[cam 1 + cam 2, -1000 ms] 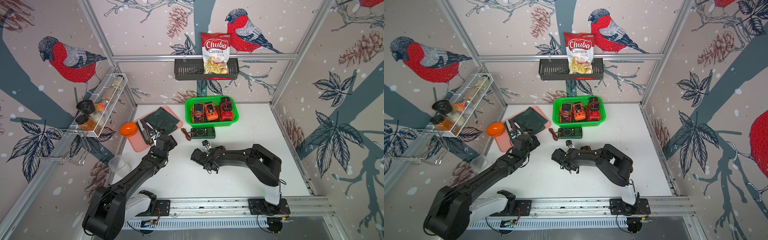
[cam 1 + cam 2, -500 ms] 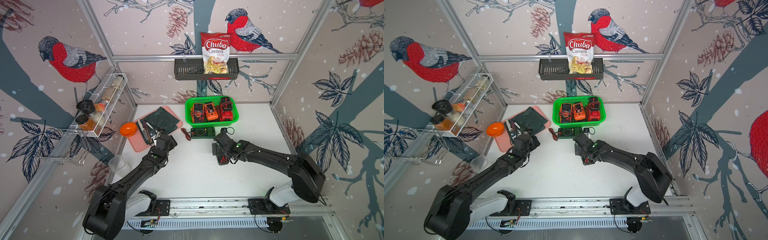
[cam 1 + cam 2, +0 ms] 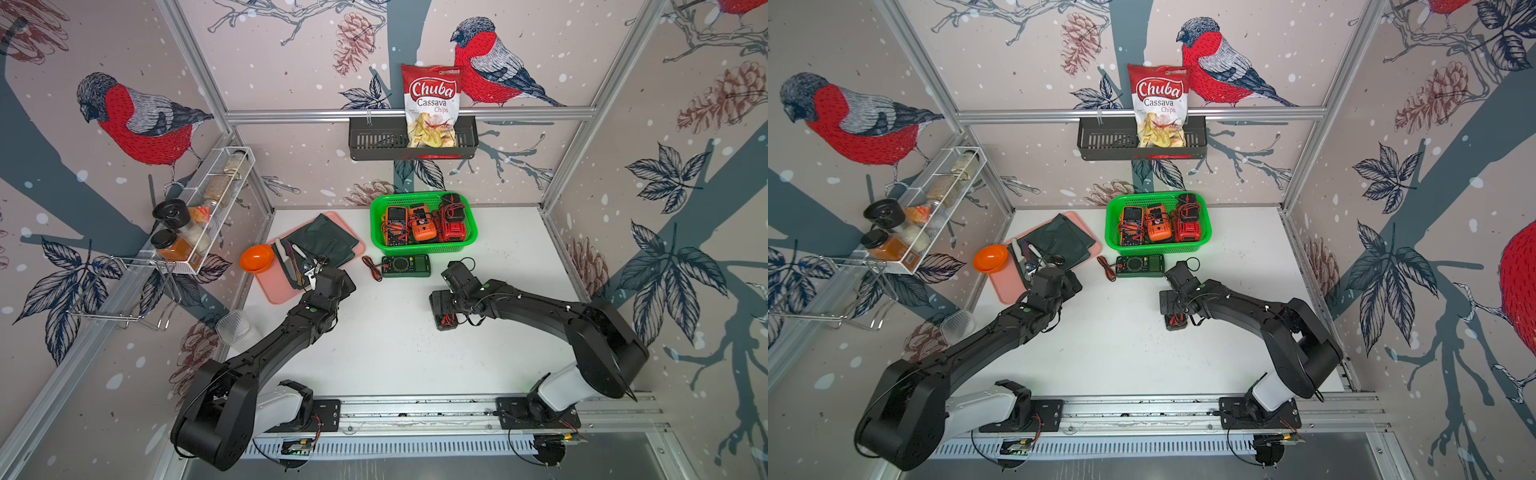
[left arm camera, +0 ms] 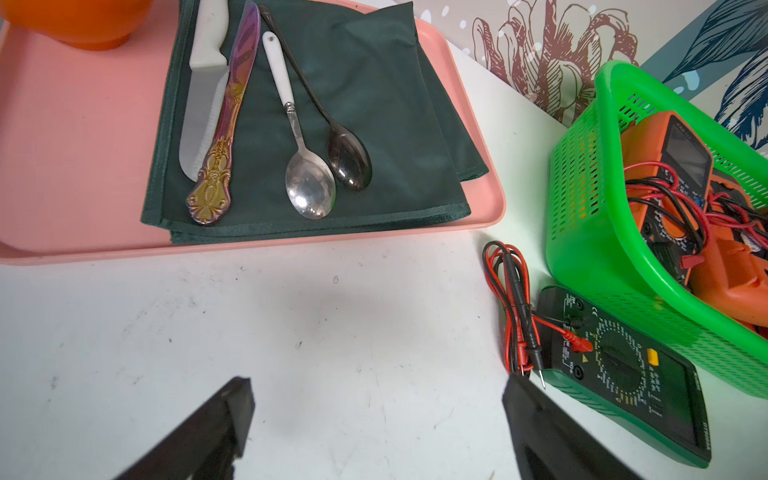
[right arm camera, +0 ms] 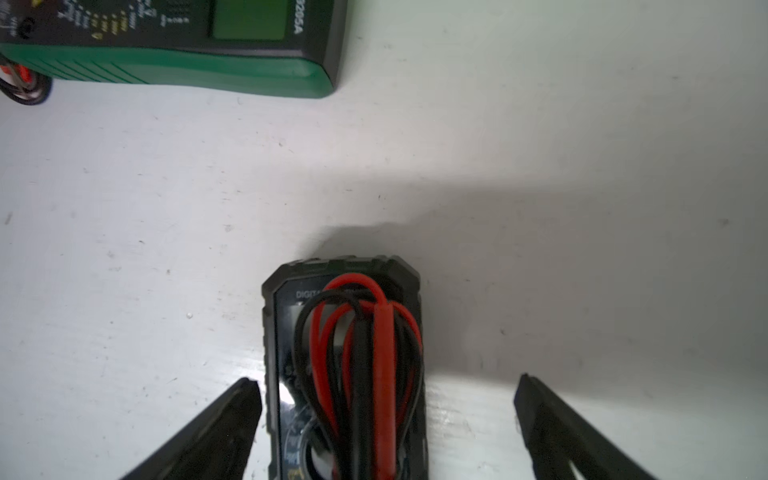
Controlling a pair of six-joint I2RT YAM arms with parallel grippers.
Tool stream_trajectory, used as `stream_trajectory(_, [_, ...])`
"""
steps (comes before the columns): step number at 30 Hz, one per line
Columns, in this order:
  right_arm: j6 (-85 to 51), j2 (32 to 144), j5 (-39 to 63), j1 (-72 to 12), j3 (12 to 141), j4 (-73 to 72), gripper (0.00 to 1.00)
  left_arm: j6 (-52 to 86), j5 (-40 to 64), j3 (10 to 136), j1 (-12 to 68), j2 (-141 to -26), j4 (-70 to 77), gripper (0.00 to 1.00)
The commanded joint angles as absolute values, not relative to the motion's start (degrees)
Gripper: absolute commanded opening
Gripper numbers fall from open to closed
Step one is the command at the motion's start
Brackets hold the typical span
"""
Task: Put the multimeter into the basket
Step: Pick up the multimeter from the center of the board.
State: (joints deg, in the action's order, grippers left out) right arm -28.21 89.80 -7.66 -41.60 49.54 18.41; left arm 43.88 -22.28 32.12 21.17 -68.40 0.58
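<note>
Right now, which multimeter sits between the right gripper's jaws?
The black multimeter wrapped in red-black leads; the green multimeter lies by the basket, others inside.

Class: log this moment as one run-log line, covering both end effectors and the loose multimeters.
left end effector: open, empty | right end effector: open, astride black multimeter | green multimeter: outside, beside basket

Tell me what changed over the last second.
The right arm unfolded from a tucked pose near the middle and now reaches in from the right side. The right gripper hangs over the black multimeter, jaws open on either side of it, not gripping. Nothing was picked up. The left gripper, green multimeter and basket stayed put.
</note>
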Motion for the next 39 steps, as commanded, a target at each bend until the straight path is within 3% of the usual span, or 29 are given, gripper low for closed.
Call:
stream_trajectory(1, [-26.2,91.8,-6.6,-41.7,49.6,16.9,0.99,43.3,-22.2,32.8,20.9,-68.8,1.6,0.97])
stream_trajectory(11, [-26.3,98.4,-11.0,-45.1,52.4,19.2,0.87,43.0,-22.7,33.2,20.9,-69.8,1.5,0.97])
stream_trajectory(19, [-27.1,96.3,-12.6,-45.3,53.1,20.0,0.87,42.9,-22.8,33.1,20.9,-70.4,1.4,0.97])
stream_trajectory(22, [-27.3,95.1,-12.1,-45.3,52.9,19.9,0.8,42.9,-22.9,33.1,20.9,-70.5,1.4,0.97])
stream_trajectory(26, [-27.4,93.7,-11.5,-45.2,52.6,19.6,0.6,42.9,-23.1,33.0,20.9,-70.5,1.2,0.97])
stream_trajectory(29, [-27.2,92.5,-11.8,-45.1,52.6,19.6,0.51,42.8,-23.1,33.0,20.9,-70.2,1.1,0.97])
stream_trajectory(39, [-23.3,87.4,-12.6,-40.6,59.8,18.7,0.41,42.5,-23.2,32.8,20.9,-68.8,0.5,0.97])
